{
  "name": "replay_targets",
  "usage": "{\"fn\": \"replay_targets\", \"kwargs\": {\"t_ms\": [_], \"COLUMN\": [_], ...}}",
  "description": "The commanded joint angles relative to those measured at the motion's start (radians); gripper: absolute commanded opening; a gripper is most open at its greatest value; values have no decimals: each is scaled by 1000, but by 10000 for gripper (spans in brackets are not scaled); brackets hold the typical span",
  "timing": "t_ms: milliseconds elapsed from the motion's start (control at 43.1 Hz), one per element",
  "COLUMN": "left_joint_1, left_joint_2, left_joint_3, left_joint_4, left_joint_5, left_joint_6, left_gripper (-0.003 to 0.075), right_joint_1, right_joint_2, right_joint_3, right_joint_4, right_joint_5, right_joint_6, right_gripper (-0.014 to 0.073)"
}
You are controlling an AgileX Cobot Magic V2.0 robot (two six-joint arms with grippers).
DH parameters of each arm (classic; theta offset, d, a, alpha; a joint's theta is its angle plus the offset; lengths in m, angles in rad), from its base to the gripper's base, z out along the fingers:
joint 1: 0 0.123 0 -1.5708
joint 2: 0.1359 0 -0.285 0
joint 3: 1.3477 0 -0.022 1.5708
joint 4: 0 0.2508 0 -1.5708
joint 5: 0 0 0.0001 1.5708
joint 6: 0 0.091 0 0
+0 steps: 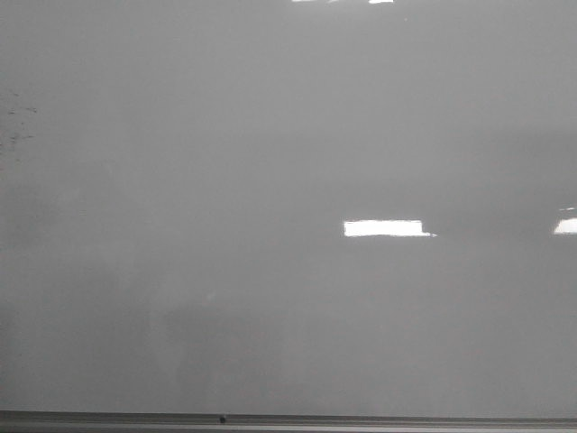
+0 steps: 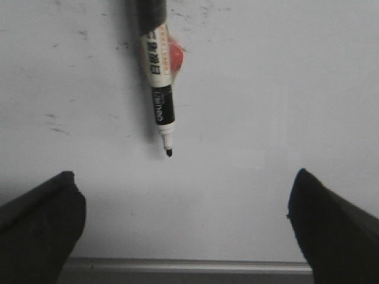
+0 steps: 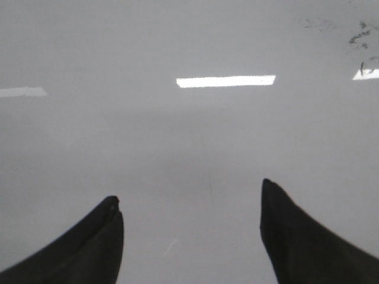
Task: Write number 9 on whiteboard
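Front view: the large, glossy, pale grey whiteboard (image 1: 270,180) fills the frame, smooth and mirror-like, with bright rectangular light reflections and a thin grey metal edge strip (image 1: 361,420) along the bottom. No number 9 shows anywhere on it; only faint dark smudgy specks (image 1: 20,126) mark the left side.

Left wrist view: the left tool (image 2: 186,228) stands wide, its dark tapered fingers (image 2: 41,219) holding nothing. A slim white-and-black plastic marker pen (image 2: 160,89), uncapped, lies on the surface well apart from them, its tip toward the edge strip.

Right wrist view: the right tool (image 3: 189,236) is likewise wide and empty over bare board.

I judge the risk to be the round barrel rolling or skidding on the slick surface if one finger meets it first.
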Motion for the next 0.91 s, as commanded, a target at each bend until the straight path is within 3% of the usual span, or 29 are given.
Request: {"fn": "replay_targets", "kwargs": {"t_ms": [0, 232, 395, 883], "left_joint_1": [-17, -15, -15, -15], "left_joint_2": [126, 352, 447, 516], "left_joint_3": [-75, -130, -135, -135], "left_joint_4": [-14, -14, -3, -3], "left_joint_5": [-201, -396, -516, -564], "left_joint_6": [-11, -11, -11, -11], "left_gripper": [671, 669, 592, 62], "right_joint_1": [-2, -2, -2, -2], "right_joint_2": [19, 19, 19, 19], "right_joint_3": [-37, -37, -37, -37], "right_joint_4": [-1, -1, -1, -1], "right_joint_5": [-73, -73, -73, -74], "right_joint_6": [-5, -5, -5, -5], "right_gripper": [517, 517, 517, 517]}}
